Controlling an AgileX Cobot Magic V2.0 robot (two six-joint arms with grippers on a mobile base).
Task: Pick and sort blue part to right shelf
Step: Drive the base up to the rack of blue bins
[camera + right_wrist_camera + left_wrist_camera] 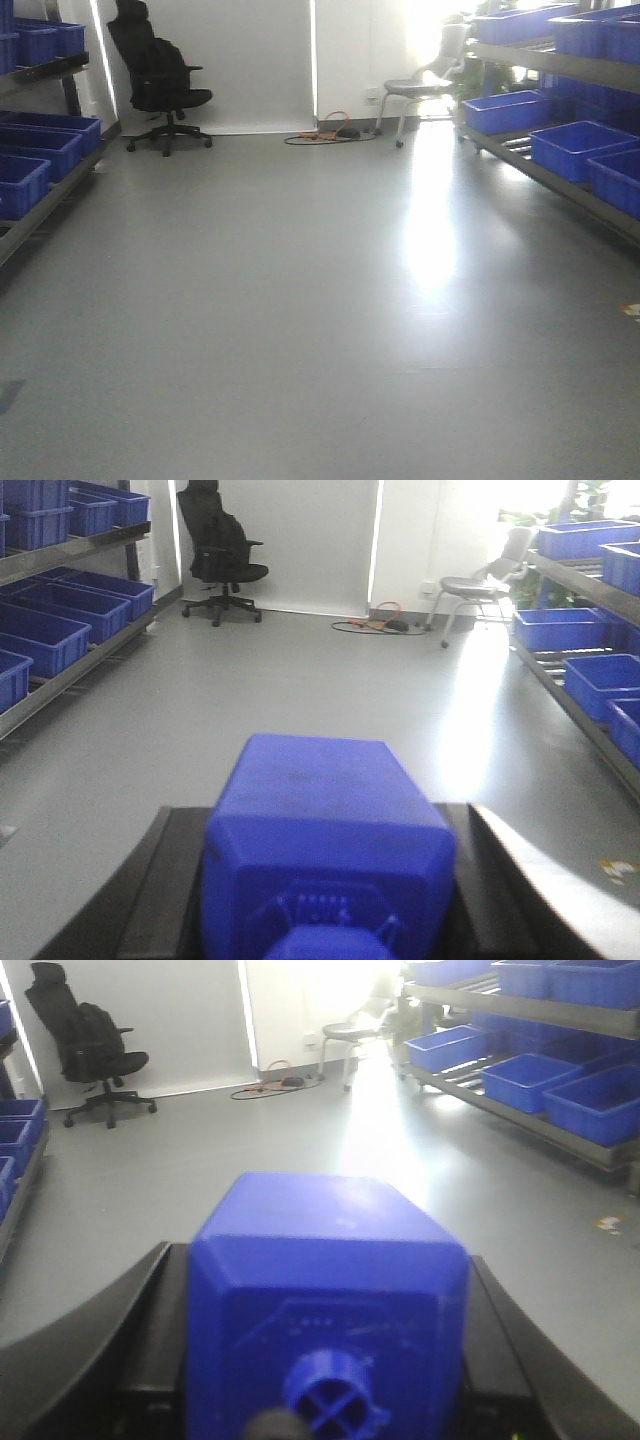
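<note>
In the left wrist view a blue part [330,1290] fills the space between the black fingers, nub end toward the camera, and my left gripper [320,1257] is shut on it. The right wrist view shows a second blue part [325,820] held the same way, with my right gripper [322,810] shut on it. Both are carried above the grey floor. The right shelf [560,172], a steel rack with large blue bins [580,148], runs along the right wall. It also shows as the right shelf [520,1120] and the right shelf [580,720]. No gripper appears in the front view.
A left shelf [45,195] with blue bins [40,150] lines the left wall. A black office chair [155,70], a grey chair [420,90] and floor cables [325,130] stand by the far wall. A small scrap [630,311] lies on the floor at right.
</note>
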